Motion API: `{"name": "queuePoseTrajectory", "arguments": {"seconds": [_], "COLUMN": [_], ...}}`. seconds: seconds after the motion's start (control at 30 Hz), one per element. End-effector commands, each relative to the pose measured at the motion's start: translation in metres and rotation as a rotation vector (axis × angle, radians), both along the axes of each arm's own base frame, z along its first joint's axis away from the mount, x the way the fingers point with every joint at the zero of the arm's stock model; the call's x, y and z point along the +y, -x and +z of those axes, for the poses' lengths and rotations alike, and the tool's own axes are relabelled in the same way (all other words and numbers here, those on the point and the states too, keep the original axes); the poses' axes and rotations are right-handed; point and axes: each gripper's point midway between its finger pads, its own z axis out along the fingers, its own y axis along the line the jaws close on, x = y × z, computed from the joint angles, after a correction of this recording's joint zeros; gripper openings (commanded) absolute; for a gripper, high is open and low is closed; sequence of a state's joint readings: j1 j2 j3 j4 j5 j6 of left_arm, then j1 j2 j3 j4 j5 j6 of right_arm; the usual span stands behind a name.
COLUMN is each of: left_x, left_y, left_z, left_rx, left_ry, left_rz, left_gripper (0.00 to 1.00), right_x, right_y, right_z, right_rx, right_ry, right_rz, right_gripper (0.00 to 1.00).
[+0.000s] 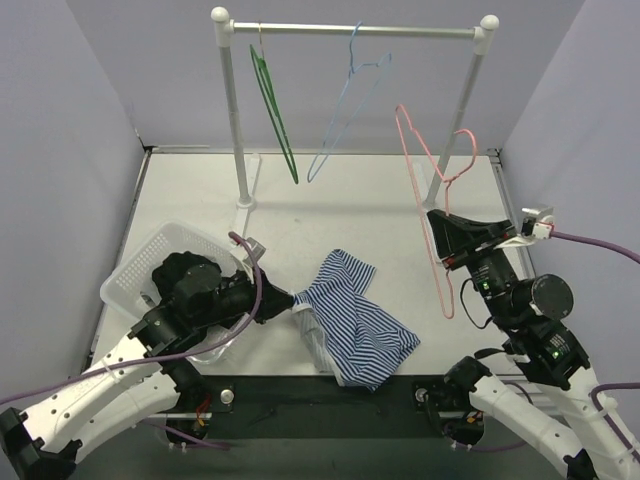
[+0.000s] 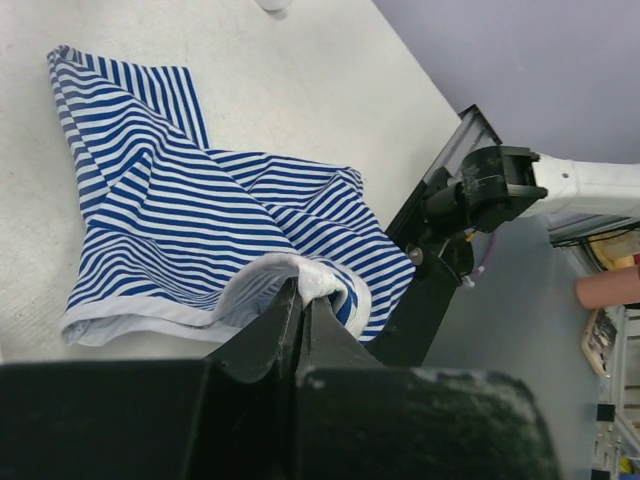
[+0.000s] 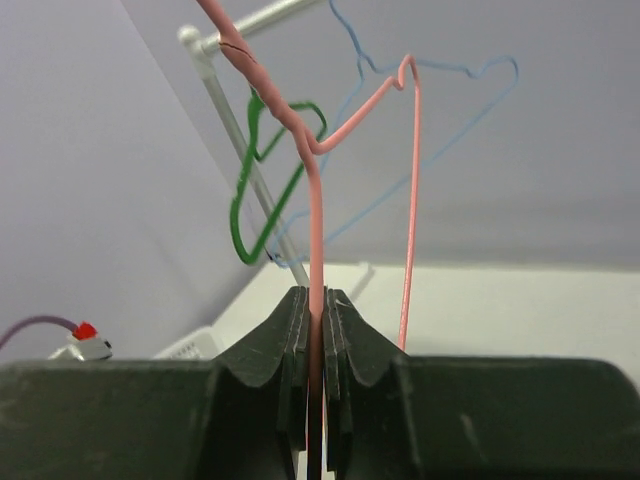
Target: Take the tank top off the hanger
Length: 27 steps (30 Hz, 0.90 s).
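The blue-and-white striped tank top point(image 1: 357, 322) lies crumpled on the table near the front edge, apart from the hanger. My left gripper point(image 1: 296, 300) is shut on the tank top's white hem, seen in the left wrist view as a fold of tank top point(image 2: 180, 220) pinched at the left gripper point(image 2: 303, 292). The pink wire hanger point(image 1: 413, 160) is bare and held in the air at the right, off the rail. My right gripper point(image 1: 438, 224) is shut on the hanger; in the right wrist view the hanger point(image 3: 316, 200) runs straight through the closed right gripper point(image 3: 317, 296).
A white clothes rail point(image 1: 355, 30) stands at the back with a green hanger point(image 1: 272, 100) and a blue hanger point(image 1: 345, 110) on it. A white plastic basket point(image 1: 150, 265) sits at the left under my left arm. Grey walls close in both sides.
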State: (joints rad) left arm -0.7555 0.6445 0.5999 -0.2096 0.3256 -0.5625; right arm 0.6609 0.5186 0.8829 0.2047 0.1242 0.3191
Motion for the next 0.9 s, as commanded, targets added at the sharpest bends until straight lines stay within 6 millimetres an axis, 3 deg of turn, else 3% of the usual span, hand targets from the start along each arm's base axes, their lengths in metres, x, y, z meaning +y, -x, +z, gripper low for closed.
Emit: {"name": "queuePoseTrajectory", "arguments": {"seconds": [0.0,0.23,0.4,0.5,0.63,0.67,0.73,0.77,0.87], "left_x": [0.002,0.013,0.015,0.025,0.043,0.047,0.054,0.060,0.073], "left_y": [-0.014,-0.013,-0.017,-0.024,-0.030,-0.031,-0.036,-0.036,-0.041], "left_z": [0.028,0.079,0.064,0.074,0.111,0.128,0.136,0.158,0.179], "left_rx": [-0.102,-0.192,-0.144,-0.169,-0.252,-0.274,-0.293,-0.323,-0.363], "left_ry": [-0.024,0.006,-0.058,-0.076,-0.067,-0.055,-0.100,-0.077,-0.089], "left_rz": [0.116,0.146,0.172,0.226,0.303,0.318,0.352,0.374,0.431], "left_gripper": [0.00,0.00,0.00,0.00,0.00,0.00,0.00,0.00,0.00], "right_x": [-0.003,-0.018,-0.019,-0.021,-0.021,-0.021,-0.019,-0.019,-0.018], "right_y": [-0.002,-0.008,-0.007,-0.006,-0.008,-0.008,-0.009,-0.009,-0.009], "right_z": [-0.035,-0.038,-0.044,-0.045,-0.049,-0.050,-0.054,-0.054,-0.056], "right_rx": [0.159,0.208,0.212,0.210,0.222,0.225,0.233,0.233,0.240], "right_ry": [0.113,0.184,0.188,0.187,0.206,0.209,0.212,0.212,0.205], "right_rz": [-0.021,-0.109,-0.110,-0.118,-0.123,-0.123,-0.117,-0.116,-0.112], "right_gripper": [0.00,0.00,0.00,0.00,0.00,0.00,0.00,0.00,0.00]}}
